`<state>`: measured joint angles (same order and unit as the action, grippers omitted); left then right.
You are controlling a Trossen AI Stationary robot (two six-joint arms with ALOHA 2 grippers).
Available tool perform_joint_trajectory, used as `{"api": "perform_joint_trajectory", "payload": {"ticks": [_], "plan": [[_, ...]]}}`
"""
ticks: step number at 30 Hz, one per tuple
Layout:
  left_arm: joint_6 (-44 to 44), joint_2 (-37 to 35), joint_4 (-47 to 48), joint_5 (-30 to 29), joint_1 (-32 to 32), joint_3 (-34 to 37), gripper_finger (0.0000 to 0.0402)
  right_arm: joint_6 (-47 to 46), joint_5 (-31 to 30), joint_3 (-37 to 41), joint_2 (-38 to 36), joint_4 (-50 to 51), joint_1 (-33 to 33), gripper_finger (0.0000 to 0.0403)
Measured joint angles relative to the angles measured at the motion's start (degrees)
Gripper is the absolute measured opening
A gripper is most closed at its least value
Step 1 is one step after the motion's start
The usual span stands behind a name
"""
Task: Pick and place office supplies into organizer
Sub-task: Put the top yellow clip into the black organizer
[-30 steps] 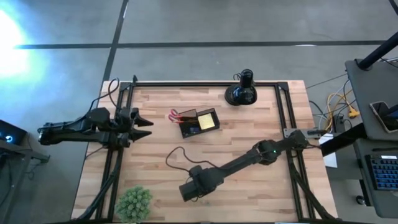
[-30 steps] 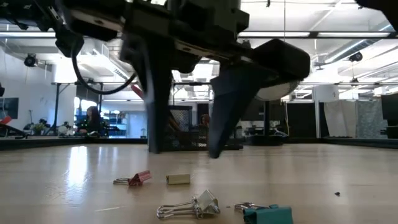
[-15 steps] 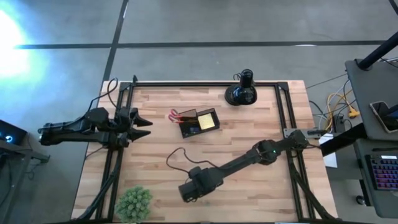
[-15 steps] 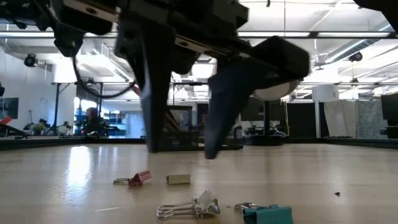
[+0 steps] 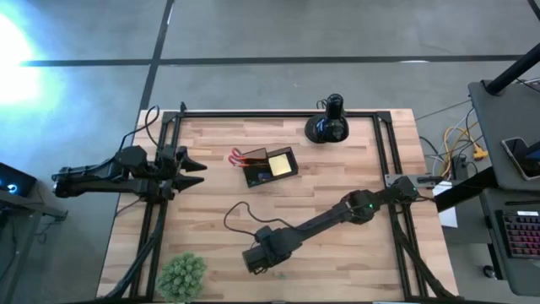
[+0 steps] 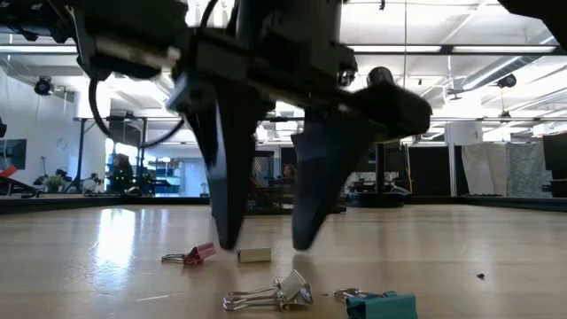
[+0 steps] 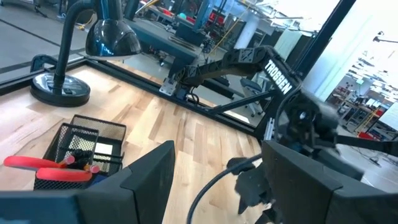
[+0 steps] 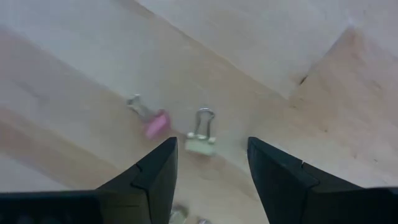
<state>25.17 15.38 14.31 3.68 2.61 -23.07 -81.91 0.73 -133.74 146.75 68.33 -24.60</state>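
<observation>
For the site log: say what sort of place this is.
Probably a robotics lab or workshop: a wooden bench in a metal frame, more benches and gear in the open hall behind, and a computer desk with cables beside it.

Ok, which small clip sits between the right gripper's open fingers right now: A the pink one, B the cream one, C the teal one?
B: in the right wrist view the cream binder clip lies between the right gripper's open fingers, the pink clip off to one side.

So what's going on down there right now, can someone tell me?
Right gripper open, low over cream binder clip. Left gripper open, waiting at table edge. Organizer untouched. Pink clip close beside.
</observation>
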Motion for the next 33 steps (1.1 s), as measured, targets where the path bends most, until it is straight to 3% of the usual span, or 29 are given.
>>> {"api": "perform_joint_trajectory", "payload": {"ticks": [10, 22, 27, 33], "plan": [[0.02, -0.51, 0.11, 0.02, -0.01, -0.07, 0.0228, -0.42, 2.27, -0.05, 0.95, -0.99, 0.21, 0.0175], [0.02, -0.59, -0.02, 0.02, 0.0, -0.37, 0.0228, -0.96, 3.54, 0.37, 0.93, 1.54, -0.11, 0.0066], [0.02, -0.59, 0.0, 0.18, 0.0, -0.37, 0.0228, -1.02, 4.11, 0.51, 0.86, 1.81, -0.16, 0.0045], [0.07, -0.62, 0.02, 0.5, -0.02, -0.37, 0.0228, -3.6, -1.27, -1.0, 0.46, 2.14, -0.46, 0.0049]]}}
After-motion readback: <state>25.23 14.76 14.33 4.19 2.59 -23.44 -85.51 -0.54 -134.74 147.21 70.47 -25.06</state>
